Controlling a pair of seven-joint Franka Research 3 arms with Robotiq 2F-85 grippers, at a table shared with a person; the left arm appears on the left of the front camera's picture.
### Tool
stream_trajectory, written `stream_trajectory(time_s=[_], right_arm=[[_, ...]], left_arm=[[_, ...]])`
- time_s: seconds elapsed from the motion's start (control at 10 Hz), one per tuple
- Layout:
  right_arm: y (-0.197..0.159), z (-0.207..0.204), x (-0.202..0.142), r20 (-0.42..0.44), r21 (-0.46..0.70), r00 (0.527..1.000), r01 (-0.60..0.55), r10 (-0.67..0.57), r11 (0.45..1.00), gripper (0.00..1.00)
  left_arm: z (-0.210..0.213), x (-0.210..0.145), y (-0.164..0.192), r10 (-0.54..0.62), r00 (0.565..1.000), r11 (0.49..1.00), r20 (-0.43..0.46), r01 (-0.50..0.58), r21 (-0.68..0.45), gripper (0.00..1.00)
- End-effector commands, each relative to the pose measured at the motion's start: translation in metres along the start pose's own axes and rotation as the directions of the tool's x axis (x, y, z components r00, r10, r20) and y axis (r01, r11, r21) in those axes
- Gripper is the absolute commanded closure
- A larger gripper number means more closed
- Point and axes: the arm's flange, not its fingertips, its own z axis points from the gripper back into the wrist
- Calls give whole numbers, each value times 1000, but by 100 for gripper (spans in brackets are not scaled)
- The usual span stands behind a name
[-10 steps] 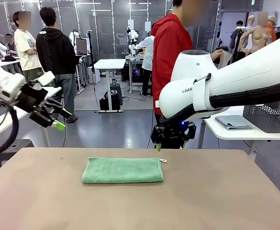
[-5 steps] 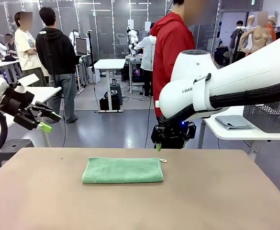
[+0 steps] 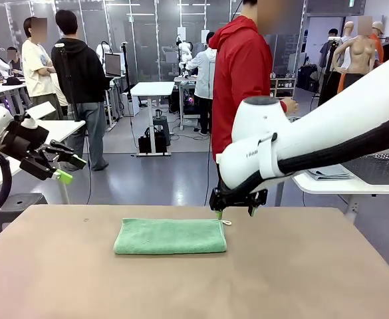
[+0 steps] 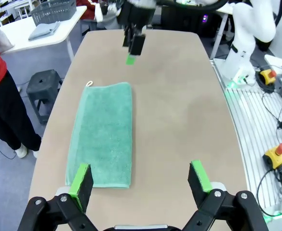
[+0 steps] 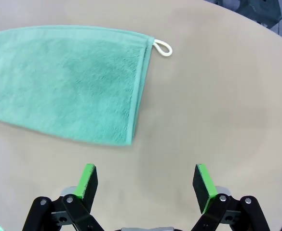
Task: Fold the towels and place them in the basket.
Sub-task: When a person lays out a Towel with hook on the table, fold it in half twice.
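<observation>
left gripper (image 4: 141,175) and right gripper (image 5: 145,180): jaws wide, nothing held. i judge the green towel (image 3: 170,236) folded; it lies flat ahead of both sets of jaws, untouched. the blue-grey towel (image 3: 327,174) rests beside the basket (image 3: 380,166), well beyond the jaws. 0 of 2 towels basketed.

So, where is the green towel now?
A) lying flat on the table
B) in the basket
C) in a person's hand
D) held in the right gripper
A: the towel lies flat on the table, and the open right gripper hangs beside it without touching it.
</observation>
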Motion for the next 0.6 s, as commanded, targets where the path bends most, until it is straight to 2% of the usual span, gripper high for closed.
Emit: stream_trajectory(time_s=[0.0,0.3,0.5], right_arm=[[2,-45,14,21,-12,998,56,-56,998,0],[14,-86,26,44,-33,993,107,-106,994,0],[29,-96,34,62,-64,986,156,-152,986,0]], left_arm=[[1,2,-2,-6,1000,1000,1,6,2,0],[1,2,-2,-6,1000,1000,1,6,2,0],[1,2,-2,-6,1000,1000,1,6,2,0]])
